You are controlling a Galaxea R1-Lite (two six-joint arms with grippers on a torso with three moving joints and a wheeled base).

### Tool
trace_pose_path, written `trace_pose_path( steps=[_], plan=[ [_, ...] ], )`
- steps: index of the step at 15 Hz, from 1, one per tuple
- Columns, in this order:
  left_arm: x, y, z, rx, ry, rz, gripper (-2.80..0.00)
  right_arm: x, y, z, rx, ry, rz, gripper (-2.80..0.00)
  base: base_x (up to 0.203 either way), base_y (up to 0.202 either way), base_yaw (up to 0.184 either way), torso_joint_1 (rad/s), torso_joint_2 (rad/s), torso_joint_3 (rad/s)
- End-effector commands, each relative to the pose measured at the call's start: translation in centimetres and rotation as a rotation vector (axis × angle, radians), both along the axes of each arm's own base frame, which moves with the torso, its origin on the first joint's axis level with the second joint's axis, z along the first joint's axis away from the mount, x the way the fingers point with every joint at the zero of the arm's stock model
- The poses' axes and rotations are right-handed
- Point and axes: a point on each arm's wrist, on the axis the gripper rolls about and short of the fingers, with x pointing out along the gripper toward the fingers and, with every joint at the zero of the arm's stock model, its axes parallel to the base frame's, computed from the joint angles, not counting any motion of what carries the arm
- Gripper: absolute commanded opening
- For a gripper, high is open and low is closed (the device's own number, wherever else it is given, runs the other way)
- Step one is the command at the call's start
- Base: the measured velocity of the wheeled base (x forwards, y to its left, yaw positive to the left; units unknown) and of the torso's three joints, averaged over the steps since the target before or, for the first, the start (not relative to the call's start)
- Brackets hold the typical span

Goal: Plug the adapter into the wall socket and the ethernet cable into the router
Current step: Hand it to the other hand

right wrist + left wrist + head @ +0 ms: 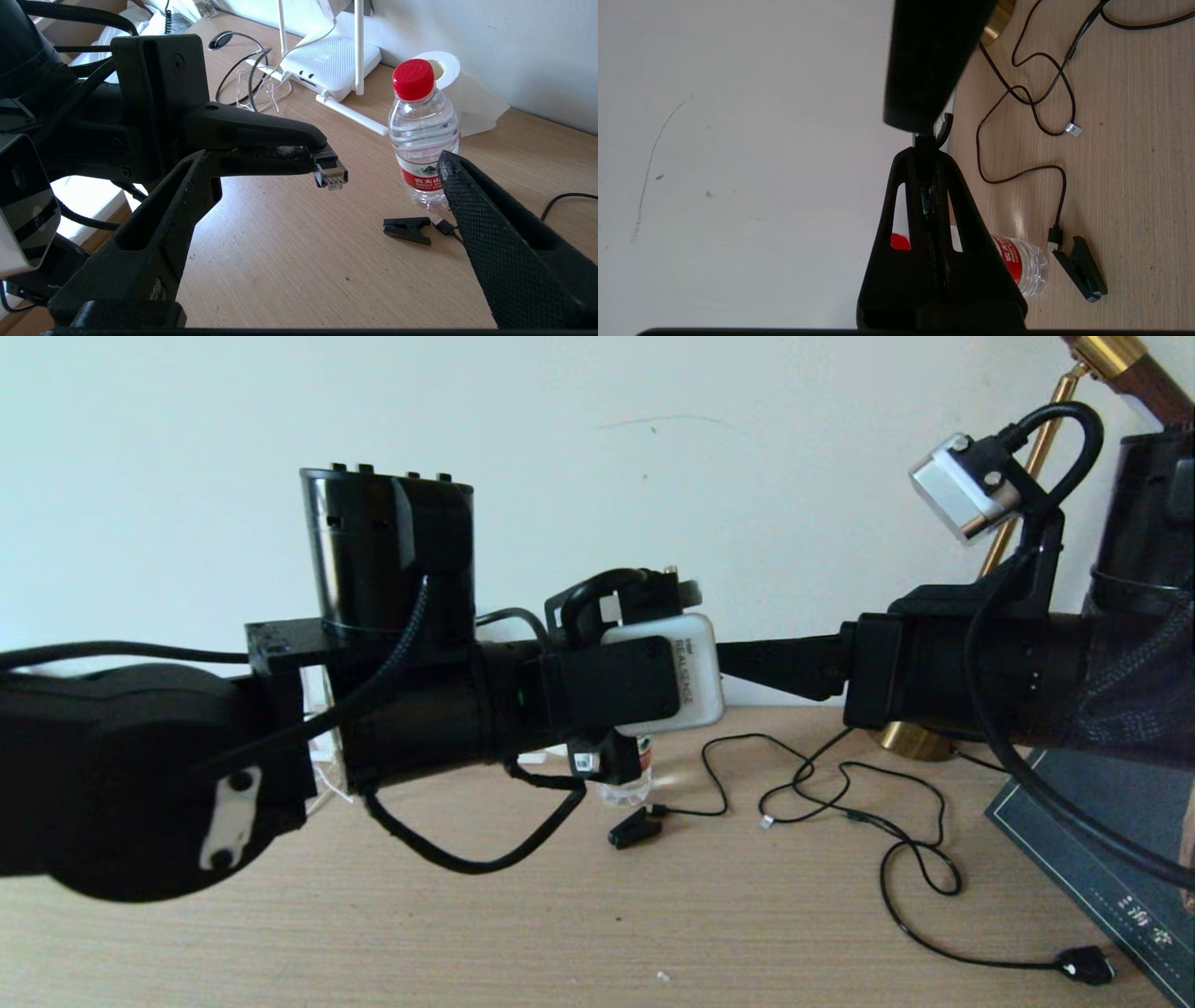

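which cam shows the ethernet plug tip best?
Right wrist view: the clear plug tip of the ethernet cable sticks out past the shut left gripper, contacts visible. In the left wrist view only a sliver shows beyond the fingers. In the head view the arms hide it.

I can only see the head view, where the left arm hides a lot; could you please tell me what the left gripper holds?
Observer: The left gripper is shut on the ethernet cable, its clear plug tip sticking out.
Operator: Thank you. Where is the router?
Observer: The router lies by the wall, beyond the water bottle.
Operator: And the right gripper?
Observer: The right gripper is open and empty, its fingers either side of that plug.
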Motion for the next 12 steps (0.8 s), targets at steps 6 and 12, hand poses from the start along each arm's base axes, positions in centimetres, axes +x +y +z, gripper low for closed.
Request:
trace_pose_path(
  steps=[6,12],
  plan=[
    [-0.57,0.50,0.52,-0.008,-0.016,-0.005,-2.80,0.25,0.20,-0.58,-0.011,0.018,0.002,0.00,0.000,0.000,0.000,0.000,0.00,0.000],
    [-0.57,0.44,0.47,-0.006,-0.016,-0.008,-2.80,0.46,0.41,-0.76,-0.016,0.023,0.006,0.00,0.000,0.000,0.000,0.000,0.00,0.000]
  ],
)
